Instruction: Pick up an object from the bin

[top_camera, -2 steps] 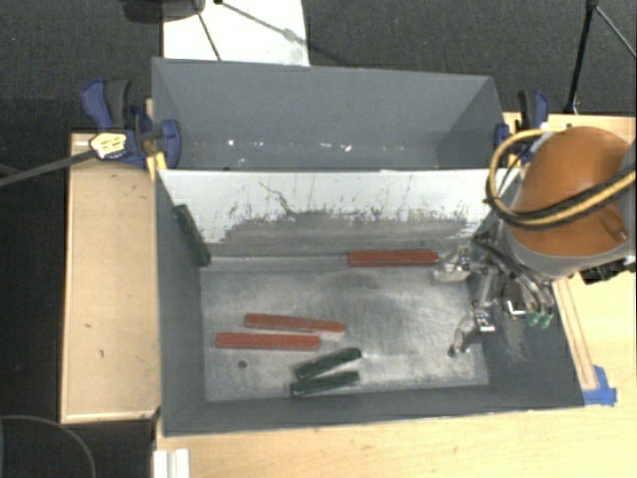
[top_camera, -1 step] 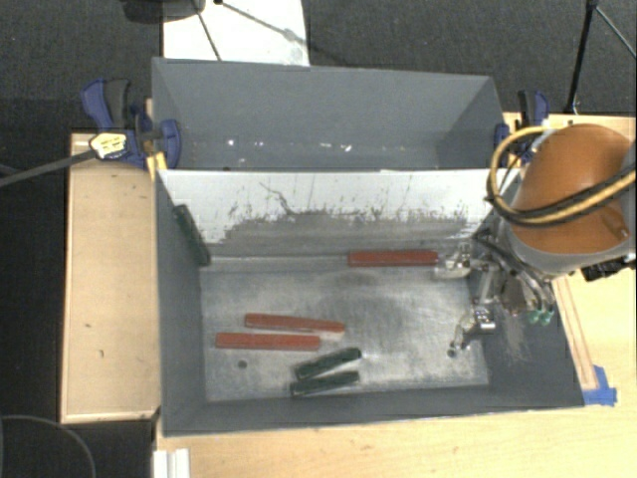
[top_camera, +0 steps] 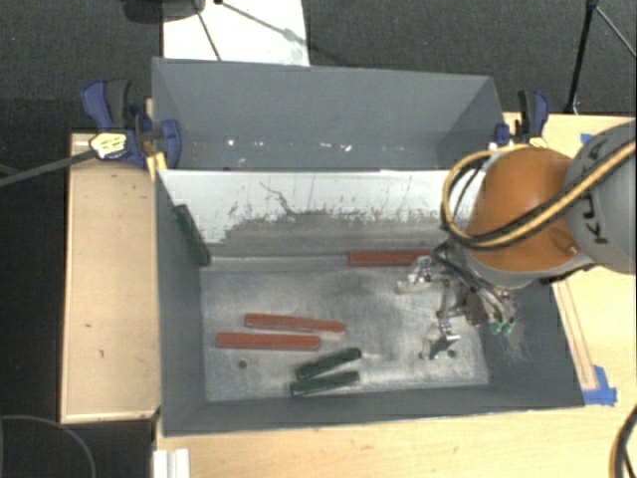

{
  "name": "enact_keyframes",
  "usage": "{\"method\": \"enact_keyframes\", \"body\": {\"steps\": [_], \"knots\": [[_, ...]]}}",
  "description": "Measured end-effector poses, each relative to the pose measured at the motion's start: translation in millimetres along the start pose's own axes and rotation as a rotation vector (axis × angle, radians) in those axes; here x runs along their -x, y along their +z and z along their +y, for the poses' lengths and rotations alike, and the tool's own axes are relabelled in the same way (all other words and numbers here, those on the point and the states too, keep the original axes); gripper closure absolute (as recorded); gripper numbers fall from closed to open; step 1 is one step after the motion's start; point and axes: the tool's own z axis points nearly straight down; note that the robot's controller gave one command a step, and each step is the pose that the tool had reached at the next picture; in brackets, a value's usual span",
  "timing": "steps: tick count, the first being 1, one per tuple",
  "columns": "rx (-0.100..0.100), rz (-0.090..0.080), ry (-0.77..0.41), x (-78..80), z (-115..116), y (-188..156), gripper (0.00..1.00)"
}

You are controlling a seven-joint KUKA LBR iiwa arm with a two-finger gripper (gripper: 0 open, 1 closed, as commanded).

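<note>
- Step: approach, by my read. The claw (top_camera: 441,345) hangs low over bare floor on the right of the bin (top_camera: 378,302), with nothing visibly in it.
- Claw state: you can't tell open or closed from this angle.
- Nearest candidates: a red-brown stick (top_camera: 383,259) by the back wall, and a dark green pair (top_camera: 326,371) at the front, to the claw's left.
- Further left: two red-brown sticks (top_camera: 283,333), near-parallel.
- Materials: all slim, straight, matte bars that look rigid. The floor is scuffed grey metal.
- Next: you'd centre over one stick, align across its narrow width, then descend.
</note>
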Motion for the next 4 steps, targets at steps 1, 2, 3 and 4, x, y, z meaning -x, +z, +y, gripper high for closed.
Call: {"method": "enact_keyframes", "body": {"steps": [1, 2, 3, 4], "knots": [[0.005, 0.006, -0.198, -10.9, 73, 12, 0.00], [0.002, 0.000, -0.082, -1.8, 73, -9, 0.00], [0.002, 0.001, -0.173, 7.4, 143, 51, 0.00], [0.003, -0.005, -0.336, 30.4, 162, 63, 1.00]]}}
